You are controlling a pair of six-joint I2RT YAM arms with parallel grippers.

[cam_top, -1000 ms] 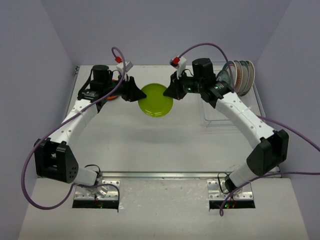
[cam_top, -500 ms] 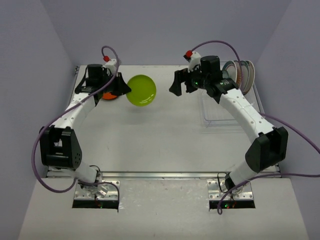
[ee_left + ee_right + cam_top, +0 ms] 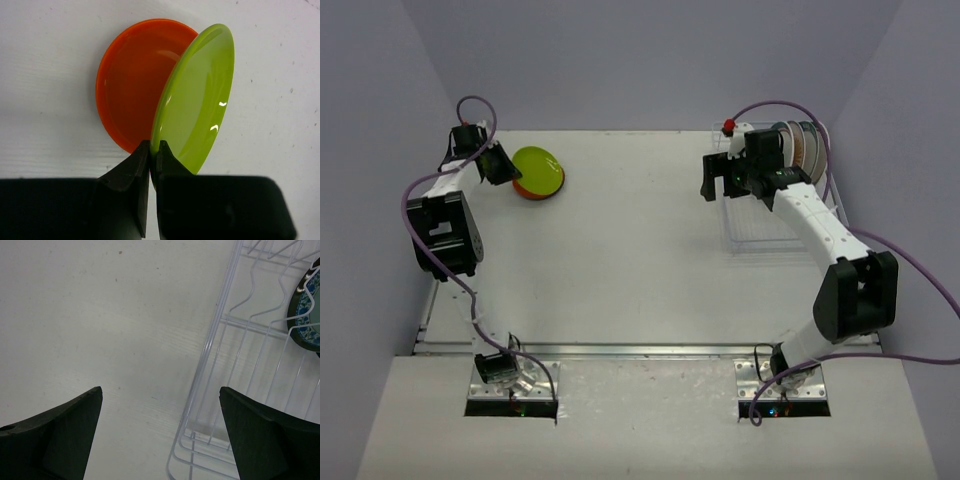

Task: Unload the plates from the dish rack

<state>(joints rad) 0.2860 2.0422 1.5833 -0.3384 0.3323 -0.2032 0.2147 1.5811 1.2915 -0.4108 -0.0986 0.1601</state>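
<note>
Moved left: round glossy green plate (image 3: 195,100), tilted above round orange plate (image 3: 127,85).
Pinched at rim by left gripper (image 3: 152,145); next, lower and release. Right gripper (image 3: 160,390) wide open, empty, beside white wire dish rack (image 3: 760,235).

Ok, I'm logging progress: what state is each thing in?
Left gripper: shut on green plate.
Right gripper: open, empty.
Green plate: tilted over orange plate, rim clamped.
Orange plate: flat on table.
Rack: holds upright plates.
</note>
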